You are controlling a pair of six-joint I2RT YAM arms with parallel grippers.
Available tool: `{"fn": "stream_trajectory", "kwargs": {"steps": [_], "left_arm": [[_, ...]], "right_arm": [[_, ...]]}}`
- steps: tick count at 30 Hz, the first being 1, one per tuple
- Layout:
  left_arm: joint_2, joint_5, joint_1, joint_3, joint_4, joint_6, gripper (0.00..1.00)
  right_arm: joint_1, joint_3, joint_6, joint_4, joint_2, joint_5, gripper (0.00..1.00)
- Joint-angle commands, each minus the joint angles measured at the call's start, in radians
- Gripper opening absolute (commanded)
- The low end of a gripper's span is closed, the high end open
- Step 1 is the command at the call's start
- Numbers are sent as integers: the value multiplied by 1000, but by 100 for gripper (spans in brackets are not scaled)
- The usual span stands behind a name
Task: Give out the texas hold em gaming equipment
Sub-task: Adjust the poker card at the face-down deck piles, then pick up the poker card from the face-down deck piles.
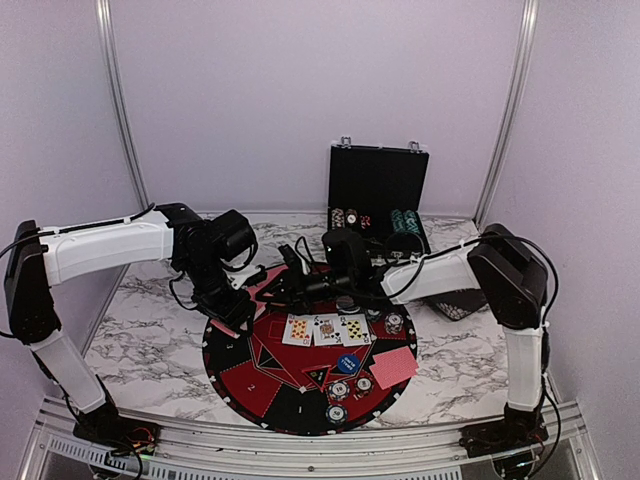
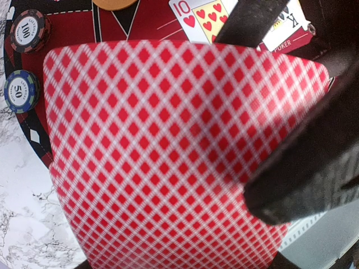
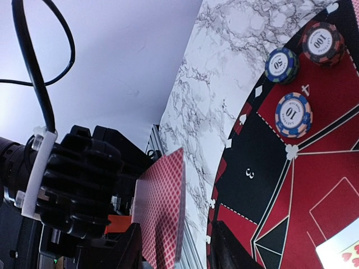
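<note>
Left wrist view: over the round mat [image 2: 143, 25] (red and black), my left claw [image 1: 230, 318] is clamped on the red-backed cards [image 2: 168, 168]. My right claw [image 3: 175, 251] stands apart, straddling their edge. Striped chips [image 3: 293, 115] sit near the mat's rim.

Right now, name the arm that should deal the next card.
Right, probably: the right pincer, open, straddles the edge of the cards; the left pincer is busy holding them.

on the mat [image 1: 240, 375]: three face-up cards [image 1: 326, 330] at its centre, two red-backed cards [image 1: 393, 366], one flat at its right edge and one lifted over its left side, four chips [image 1: 340, 388] on its right half, three rim chips [image 3: 293, 114] at its left edge, one blue disc [image 1: 347, 363], one orange disc [image 2: 115, 3].
</note>
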Motion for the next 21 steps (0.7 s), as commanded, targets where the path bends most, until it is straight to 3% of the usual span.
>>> {"fn": "stream_trajectory", "kwargs": {"steps": [1,21], "left_arm": [[-14,-16,-5,7,-15,6,48],[-10,-18,-5,14,-23,2,48]], "right_arm": [[-7,-11,19,46,-55,0,39],[-15,-65,107,152,-61,-7,17]]}}
